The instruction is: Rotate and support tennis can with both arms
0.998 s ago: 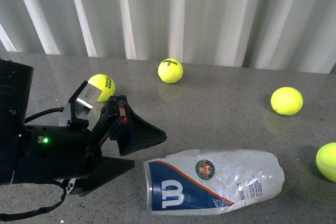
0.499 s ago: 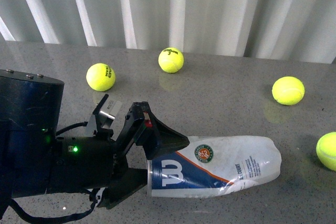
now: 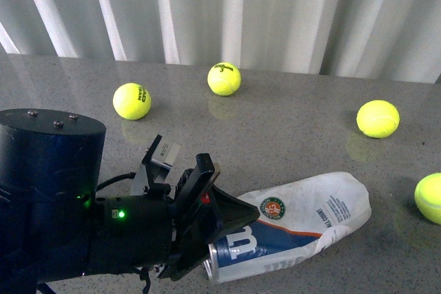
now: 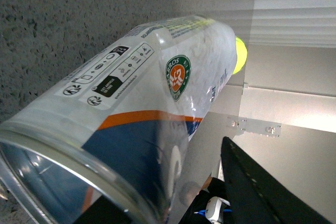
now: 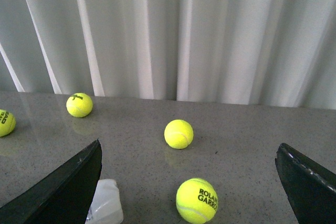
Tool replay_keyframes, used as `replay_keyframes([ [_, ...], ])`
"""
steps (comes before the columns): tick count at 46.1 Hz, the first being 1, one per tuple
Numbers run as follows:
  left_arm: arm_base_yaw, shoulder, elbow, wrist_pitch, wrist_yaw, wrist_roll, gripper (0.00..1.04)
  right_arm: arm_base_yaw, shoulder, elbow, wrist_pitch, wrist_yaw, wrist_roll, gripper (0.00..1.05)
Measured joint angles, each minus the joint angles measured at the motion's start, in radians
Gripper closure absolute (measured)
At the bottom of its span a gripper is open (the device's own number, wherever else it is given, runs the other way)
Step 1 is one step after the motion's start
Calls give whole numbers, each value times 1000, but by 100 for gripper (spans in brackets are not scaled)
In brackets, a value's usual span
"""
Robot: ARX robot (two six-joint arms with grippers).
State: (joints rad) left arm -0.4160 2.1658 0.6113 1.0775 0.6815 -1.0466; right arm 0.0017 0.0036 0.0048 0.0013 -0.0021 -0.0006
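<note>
- A grey bench (image 3: 289, 142) is seen before a white curtain (image 3: 275, 12).
- The tennis can (image 3: 303, 215) is laid on its side near the front edge, its rimmed mouth between the jaws of the left gripper (image 3: 227, 237); whether it is clamped cannot be told.
- The right gripper (image 5: 188, 148) is held spread and empty.
- Rotation and two-armed support are judged not yet done.

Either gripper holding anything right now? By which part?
Left gripper straddles the tennis can at its open rim end; a firm clamp cannot be told. Right gripper is open, holding nothing.
</note>
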Motion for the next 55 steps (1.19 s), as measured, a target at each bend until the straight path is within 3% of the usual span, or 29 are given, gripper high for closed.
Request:
replay_keyframes([
  [12, -21, 6, -18, 54, -19, -56, 101, 0, 0, 0, 0, 0, 0, 7],
  [18, -23, -24, -28, 45, -25, -66, 101, 0, 0, 0, 0, 0, 0, 7],
  [25, -14, -152, -38, -87, -19, -37, 101, 0, 0, 0, 0, 0, 0, 7],
  [30, 1, -309, 2, -319, 7, 59, 101, 0, 0, 0, 0, 0, 0, 7],
  [34, 15, -470, 151, -694, -17, 232, 101, 0, 0, 0, 0, 0, 0, 7],
  [38, 18, -521, 284, -936, -74, 373, 101, 0, 0, 0, 0, 0, 0, 7],
  [42, 15, -526, 478, -1258, -189, 600, 101, 0, 0, 0, 0, 0, 0, 7],
  [46, 3, -451, 735, -1638, -385, 902, 101, 0, 0, 0, 0, 0, 0, 7],
  [55, -13, -280, 1083, -2040, -644, 1286, 101, 0, 0, 0, 0, 0, 0, 7],
])
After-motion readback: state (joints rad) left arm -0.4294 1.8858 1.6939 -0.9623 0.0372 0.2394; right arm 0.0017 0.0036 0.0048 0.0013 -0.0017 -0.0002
